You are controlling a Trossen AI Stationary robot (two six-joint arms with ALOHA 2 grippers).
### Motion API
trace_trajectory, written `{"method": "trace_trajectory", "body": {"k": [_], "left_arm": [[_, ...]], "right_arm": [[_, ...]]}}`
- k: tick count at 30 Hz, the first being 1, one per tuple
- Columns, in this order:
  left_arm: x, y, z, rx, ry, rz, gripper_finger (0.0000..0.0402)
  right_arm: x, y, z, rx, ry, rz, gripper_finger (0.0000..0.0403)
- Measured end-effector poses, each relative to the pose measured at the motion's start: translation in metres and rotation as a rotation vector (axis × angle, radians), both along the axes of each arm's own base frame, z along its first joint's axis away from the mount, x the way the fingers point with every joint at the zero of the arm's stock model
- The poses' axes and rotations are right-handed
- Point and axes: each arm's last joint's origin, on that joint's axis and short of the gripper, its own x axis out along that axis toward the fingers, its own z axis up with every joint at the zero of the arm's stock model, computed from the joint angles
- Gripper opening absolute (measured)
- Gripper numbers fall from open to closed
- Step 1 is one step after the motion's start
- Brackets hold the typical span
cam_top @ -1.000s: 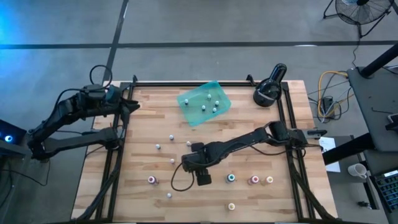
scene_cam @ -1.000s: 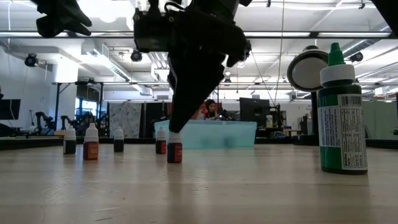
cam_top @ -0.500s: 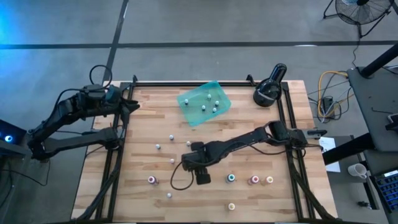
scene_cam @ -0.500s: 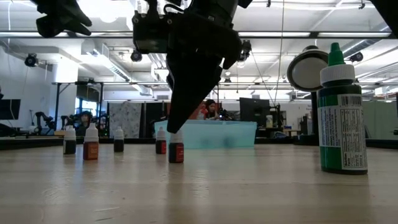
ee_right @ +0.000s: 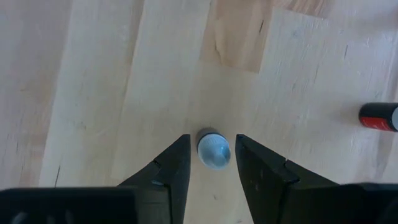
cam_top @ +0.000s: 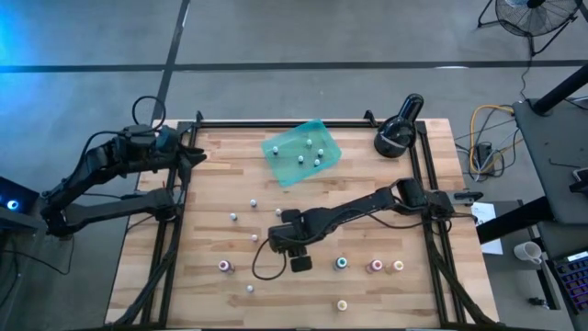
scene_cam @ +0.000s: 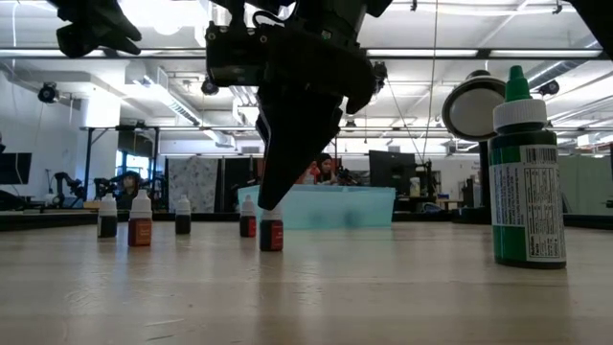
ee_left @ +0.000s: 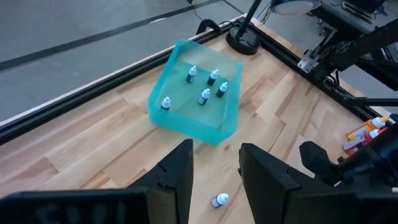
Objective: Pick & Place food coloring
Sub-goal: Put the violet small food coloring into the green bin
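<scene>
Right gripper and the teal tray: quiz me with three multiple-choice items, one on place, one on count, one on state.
1. Where is the teal tray? A near edge; B far edge, middle; C right corner.
2. How many bottles stand in it? A three; B five; C eight.
3. The bottle between the right gripper's fingers is: A upright on the table; B lifted; C on its side.
B, the high view shows it there; B, the left wrist view shows five caps; A, the low view shows it standing on wood. The left gripper waits, open, at the left edge.
</scene>
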Motion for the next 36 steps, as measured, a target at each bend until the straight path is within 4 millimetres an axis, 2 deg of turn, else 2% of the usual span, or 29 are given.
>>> {"method": "trace_trajectory", "body": {"k": [17,22,25,28,32,36], "left_arm": [[0.000,0.000,0.000,0.018,0.009,-0.012,0.0103],[0.000,0.000,0.000,0.018,0.009,-0.012,0.0103],[0.000,0.000,0.000,0.018,0.009,-0.012,0.0103],[0.000,0.000,0.000,0.018,0.010,-0.012,0.0103],[0.000,0.000,0.000,0.021,0.011,-0.014,0.0103],[0.000,0.000,0.000,0.022,0.011,-0.015,0.0103]], "right_arm": [[0.000,-0.001,-0.001,-0.011,0.006,0.025,0.0061],[-0.003,-0.010,0.004,-0.050,0.050,-0.048,0.0055],[-0.004,-0.025,0.022,-0.053,0.062,-0.144,0.0055],[-0.004,-0.049,0.052,-0.044,0.009,-0.258,0.0055],[-0.004,-0.089,0.089,-0.140,-0.109,-0.478,0.0055],[0.000,-0.141,0.108,-0.150,-0.187,-0.667,0.0055]]}}
